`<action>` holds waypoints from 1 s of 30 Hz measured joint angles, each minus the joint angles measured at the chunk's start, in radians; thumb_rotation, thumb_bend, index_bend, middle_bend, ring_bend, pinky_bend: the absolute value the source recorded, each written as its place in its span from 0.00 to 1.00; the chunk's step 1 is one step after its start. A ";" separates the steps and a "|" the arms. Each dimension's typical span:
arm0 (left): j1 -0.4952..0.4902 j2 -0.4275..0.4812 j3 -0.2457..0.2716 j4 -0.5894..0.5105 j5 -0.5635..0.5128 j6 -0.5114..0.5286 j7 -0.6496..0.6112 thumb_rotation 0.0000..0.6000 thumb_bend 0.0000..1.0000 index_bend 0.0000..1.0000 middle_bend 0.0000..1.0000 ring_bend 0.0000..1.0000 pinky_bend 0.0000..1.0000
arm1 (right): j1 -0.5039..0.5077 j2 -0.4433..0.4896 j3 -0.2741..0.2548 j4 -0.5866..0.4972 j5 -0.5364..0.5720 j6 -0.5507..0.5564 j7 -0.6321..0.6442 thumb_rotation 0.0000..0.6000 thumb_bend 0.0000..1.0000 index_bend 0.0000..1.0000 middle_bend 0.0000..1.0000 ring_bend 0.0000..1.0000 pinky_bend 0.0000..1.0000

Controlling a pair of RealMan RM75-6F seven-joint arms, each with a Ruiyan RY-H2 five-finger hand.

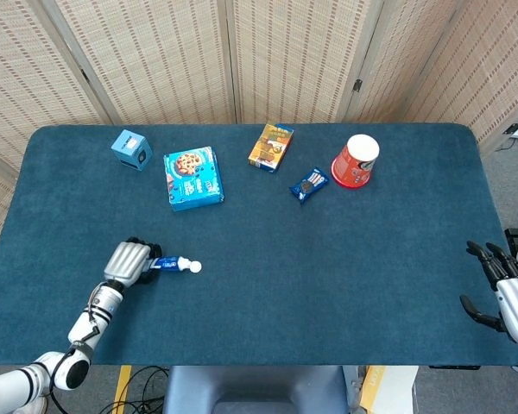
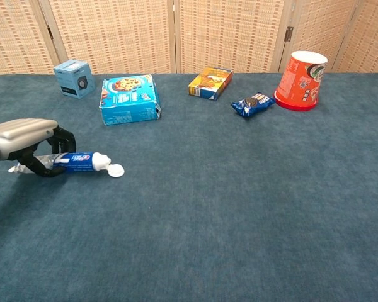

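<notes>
blue carpeted desk (image 1: 268,276) carries our toothpaste tube (image 2: 82,162), lying flat with its long axis running from our left hand (image 2: 22,135) out to its white cap. our fingers (image 2: 43,168) curl around its tail end. our right hand (image 1: 511,297) hangs far off, fingers apart, holding nothing.

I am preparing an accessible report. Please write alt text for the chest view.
The left hand holds a toothpaste tube lying on a blue table. Along the far edge stand a small blue box, a cookie box, a yellow box, a snack packet and a red cup.
</notes>
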 measured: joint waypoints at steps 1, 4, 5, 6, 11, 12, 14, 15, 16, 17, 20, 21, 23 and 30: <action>0.000 0.001 -0.002 0.002 0.009 0.005 -0.010 1.00 0.42 0.66 0.65 0.50 0.38 | 0.000 0.000 0.000 -0.001 -0.003 0.001 -0.001 1.00 0.37 0.07 0.21 0.08 0.16; -0.003 0.016 -0.009 -0.001 0.035 0.023 -0.037 1.00 0.42 0.68 0.67 0.52 0.40 | 0.004 0.001 -0.002 -0.006 -0.015 0.000 -0.002 1.00 0.37 0.07 0.21 0.08 0.16; -0.004 0.025 -0.013 -0.009 0.042 0.029 -0.045 1.00 0.42 0.68 0.67 0.52 0.41 | 0.007 0.002 -0.002 -0.008 -0.022 -0.001 -0.002 1.00 0.37 0.07 0.21 0.08 0.16; -0.005 0.032 -0.016 -0.017 0.046 0.034 -0.051 1.00 0.42 0.69 0.68 0.53 0.42 | 0.010 0.002 -0.002 -0.010 -0.027 -0.003 -0.003 1.00 0.37 0.07 0.21 0.08 0.16; -0.011 0.079 -0.032 -0.082 0.075 0.060 -0.072 1.00 0.42 0.70 0.69 0.54 0.49 | 0.036 0.000 -0.002 -0.018 -0.061 -0.019 -0.005 1.00 0.37 0.07 0.21 0.08 0.16; -0.013 0.088 -0.034 -0.096 0.080 0.063 -0.074 1.00 0.42 0.70 0.69 0.55 0.51 | 0.043 -0.001 -0.001 -0.020 -0.067 -0.025 -0.006 1.00 0.37 0.07 0.21 0.08 0.16; -0.018 0.111 -0.041 -0.134 0.090 0.068 -0.077 1.00 0.42 0.70 0.69 0.55 0.53 | 0.065 -0.002 0.001 -0.027 -0.082 -0.046 -0.010 1.00 0.37 0.07 0.21 0.08 0.16; -0.020 0.123 -0.044 -0.153 0.092 0.069 -0.078 1.00 0.42 0.70 0.70 0.55 0.53 | 0.077 -0.003 0.002 -0.031 -0.090 -0.057 -0.012 1.00 0.36 0.07 0.21 0.08 0.16; -0.023 0.134 -0.047 -0.173 0.095 0.069 -0.079 1.00 0.42 0.70 0.70 0.55 0.54 | 0.094 -0.005 0.004 -0.036 -0.098 -0.073 -0.015 1.00 0.34 0.07 0.21 0.08 0.16; -0.026 0.150 -0.052 -0.201 0.097 0.069 -0.079 1.00 0.42 0.70 0.70 0.55 0.54 | 0.107 -0.006 0.007 -0.040 -0.103 -0.085 -0.017 1.00 0.32 0.07 0.21 0.08 0.16; -0.037 0.187 -0.063 -0.270 0.098 0.064 -0.078 1.00 0.42 0.71 0.70 0.55 0.54 | 0.149 -0.017 0.019 -0.054 -0.118 -0.119 -0.027 1.00 0.25 0.07 0.21 0.08 0.17; -0.040 0.198 -0.066 -0.291 0.097 0.061 -0.077 1.00 0.42 0.71 0.70 0.56 0.54 | 0.161 -0.021 0.023 -0.058 -0.121 -0.129 -0.031 1.00 0.24 0.07 0.21 0.08 0.17; -0.048 0.223 -0.073 -0.340 0.095 0.054 -0.073 1.00 0.42 0.71 0.70 0.56 0.54 | 0.190 -0.031 0.034 -0.068 -0.128 -0.151 -0.048 1.00 0.19 0.07 0.21 0.08 0.17; -0.083 0.294 -0.101 -0.493 0.070 0.023 -0.046 1.00 0.42 0.71 0.71 0.56 0.54 | 0.290 -0.092 0.085 -0.092 -0.124 -0.231 -0.120 1.00 0.09 0.07 0.13 0.07 0.17</action>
